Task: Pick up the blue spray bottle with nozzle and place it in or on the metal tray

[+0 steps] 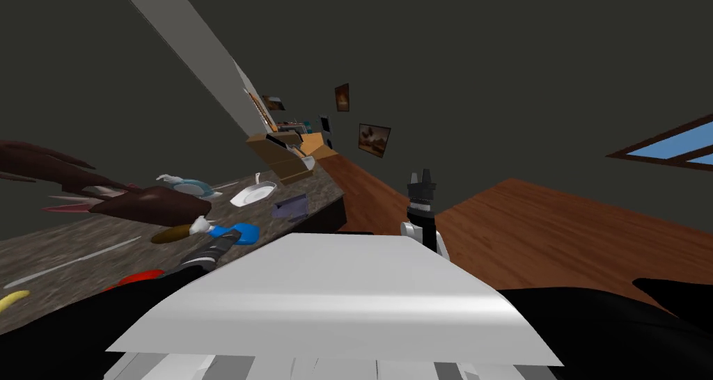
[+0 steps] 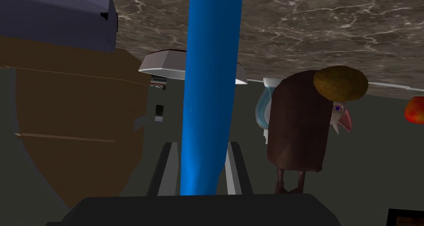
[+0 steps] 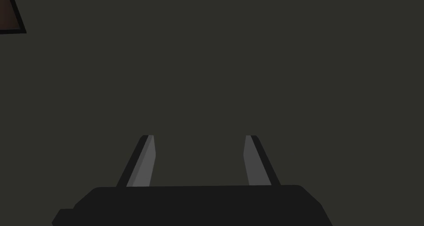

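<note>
Now left gripper (image 2: 201, 145) is clamped on blue spray bottle (image 2: 211, 70), both fingers (image 2: 166, 169) pressing its sides. Bottle is near front edge of marble-patterned counter (image 1: 69, 236), white nozzle (image 1: 200, 225) at one end; whether it touches counter, cannot tell. Shallow light grey tray (image 1: 254, 193) lies further back on counter, apart from bottle. Brown bird figure (image 2: 296, 124) stands beside bottle, grey-blue box (image 1: 292, 206) near tray. Right gripper (image 3: 200, 137) is raised over wooden floor (image 1: 557, 223), fingers wide apart.
</note>
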Available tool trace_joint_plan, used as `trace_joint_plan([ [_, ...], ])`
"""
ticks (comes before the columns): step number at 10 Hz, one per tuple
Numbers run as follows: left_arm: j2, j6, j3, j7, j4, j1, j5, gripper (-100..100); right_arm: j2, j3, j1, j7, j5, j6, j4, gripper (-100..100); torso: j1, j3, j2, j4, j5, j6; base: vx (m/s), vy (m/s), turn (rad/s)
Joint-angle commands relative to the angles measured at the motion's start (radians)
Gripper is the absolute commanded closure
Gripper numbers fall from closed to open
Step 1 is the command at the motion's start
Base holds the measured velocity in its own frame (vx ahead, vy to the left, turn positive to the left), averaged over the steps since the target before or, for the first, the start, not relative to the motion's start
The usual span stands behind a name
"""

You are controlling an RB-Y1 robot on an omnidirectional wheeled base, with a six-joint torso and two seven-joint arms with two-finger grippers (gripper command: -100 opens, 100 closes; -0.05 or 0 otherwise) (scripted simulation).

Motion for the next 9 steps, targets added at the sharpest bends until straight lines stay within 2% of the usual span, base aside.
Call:
trace_joint_plan([
  [1, -0.015, 0.016, -0.019, 0.021, -0.022, 0.025, 0.020, 100, 0.000, 0.000, 0.000, 0.000, 0.000, 0.000, 0.000, 0, 0.000, 0.000, 0.000, 0.000, 0.000, 0.000, 0.054, -0.204, 0.227],
  [6, -0.029, 0.079, -0.031, 0.068, -0.096, 0.075, 0.063, 100, 0.000, 0.000, 0.000, 0.000, 0.000, 0.000, 0.000, 0, -0.001, -0.001, 0.000, -0.002, 0.007, -0.002, 0.062, -0.184, 0.187],
  [7, -0.025, 0.095, -0.019, 0.072, -0.118, 0.090, 0.070, 100, 0.000, 0.000, 0.000, 0.000, 0.000, 0.000, 0.000, 0, 0.000, -0.001, -0.001, -0.002, 0.007, -0.002, 0.091, -0.150, 0.040],
  [9, -0.009, 0.110, 0.018, 0.072, -0.150, 0.121, 0.083, 100, 0.000, 0.000, 0.000, 0.000, 0.000, 0.000, 0.000, 0, 0.006, -0.003, -0.003, -0.002, 0.008, -0.001, 0.068, -0.055, -0.137],
])
